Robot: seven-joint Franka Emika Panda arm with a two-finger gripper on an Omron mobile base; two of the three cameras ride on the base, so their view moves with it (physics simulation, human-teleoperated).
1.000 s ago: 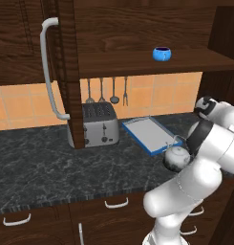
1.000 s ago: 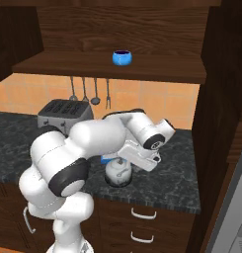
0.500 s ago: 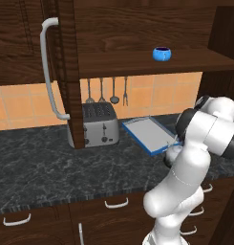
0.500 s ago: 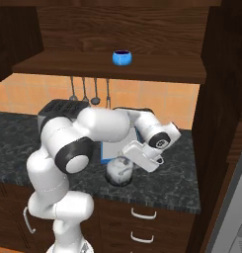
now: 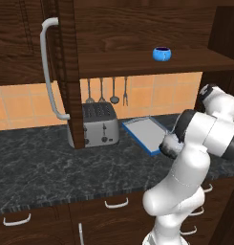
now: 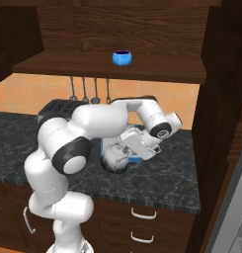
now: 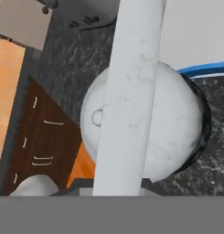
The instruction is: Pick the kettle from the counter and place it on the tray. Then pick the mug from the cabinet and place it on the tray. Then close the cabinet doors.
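The kettle (image 6: pixel 115 158) hangs tilted from the gripper, lifted off the counter (image 5: pixel 51 162), at the near edge of the tray (image 5: pixel 144 134). In the hand view the round grey body of the kettle (image 7: pixel 177 123) is just below the camera, and its pale top handle crosses the picture from top to bottom. The gripper (image 6: pixel 126 150) is down at the top of the kettle, at this handle. The finger tips are not clear in any picture, so I cannot tell how far the jaws are open, but they already hold the handle. The tray lies on the counter to the right of the toaster (image 5: pixel 99 124), with its pale surface bare. The toaster stands against the orange tiled wall, under some hanging utensils (image 5: pixel 106 91). The mug (image 5: pixel 161 53) stands on the shelf of the cabinet (image 5: pixel 137 64), well above the tray. One cabinet door (image 5: pixel 66 72) is open and seen from its edge, just in front of the toaster, with its long curved handle (image 5: pixel 49 67) on the left. Drawers (image 6: pixel 142 222) with small pulls are under the counter.
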